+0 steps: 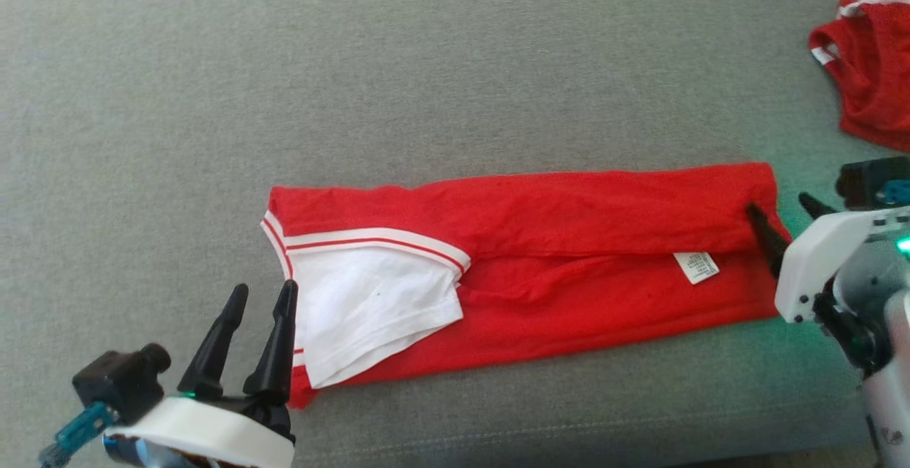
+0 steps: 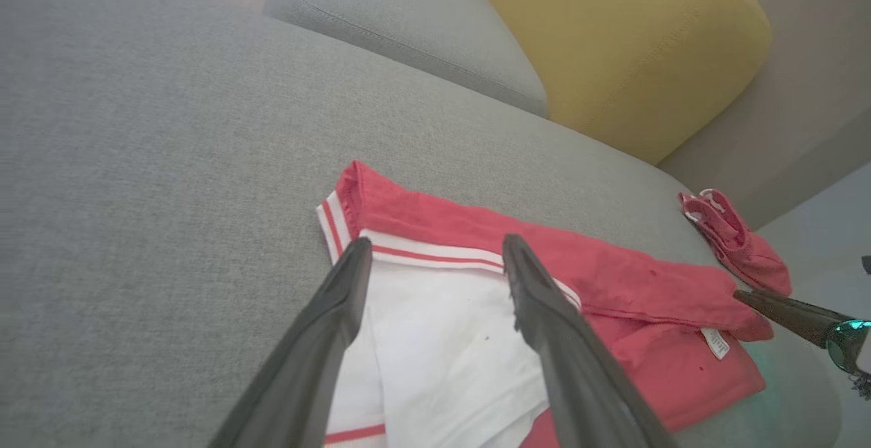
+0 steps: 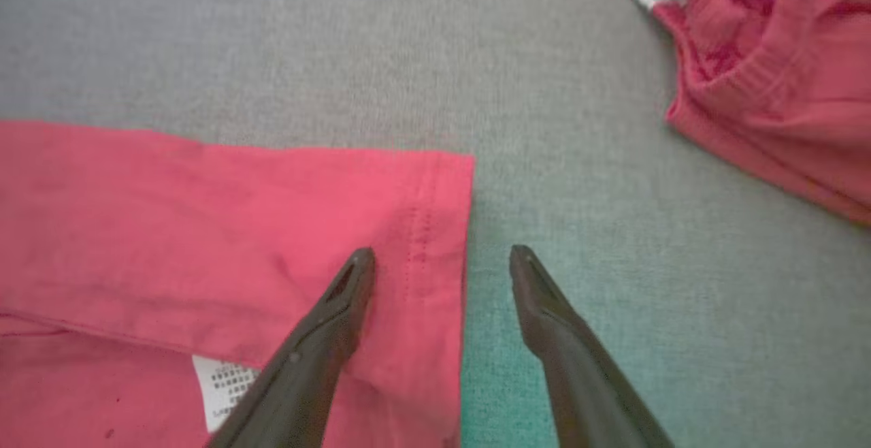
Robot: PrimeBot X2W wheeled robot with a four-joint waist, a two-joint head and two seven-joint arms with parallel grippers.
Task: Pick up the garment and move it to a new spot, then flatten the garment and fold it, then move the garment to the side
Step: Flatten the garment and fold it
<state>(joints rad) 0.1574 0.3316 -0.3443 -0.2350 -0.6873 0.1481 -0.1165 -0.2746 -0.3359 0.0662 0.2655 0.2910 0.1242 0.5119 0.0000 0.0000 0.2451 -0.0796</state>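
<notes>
The garment (image 1: 569, 226) is lying folded lengthwise on the cushion (image 1: 426, 62). The left gripper (image 1: 264, 285) and right gripper (image 1: 776, 203) are hovering at its ends, both spread and empty, seemingly positioning for the next fold.

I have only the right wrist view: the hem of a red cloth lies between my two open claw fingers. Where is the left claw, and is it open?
Observer: The left claw is open, at the opposite end of the long red fabric shirt, beside its white sleeve.
Operator: Is it gripping that sleeve?
Observer: No. In the left wrist view its fingers stand wide apart, with nothing clamped between them.
Operator: How does the shirt lie?
Observer: It lies as a long, flat band, folded lengthwise, on the grey woven sofa seat.
</notes>
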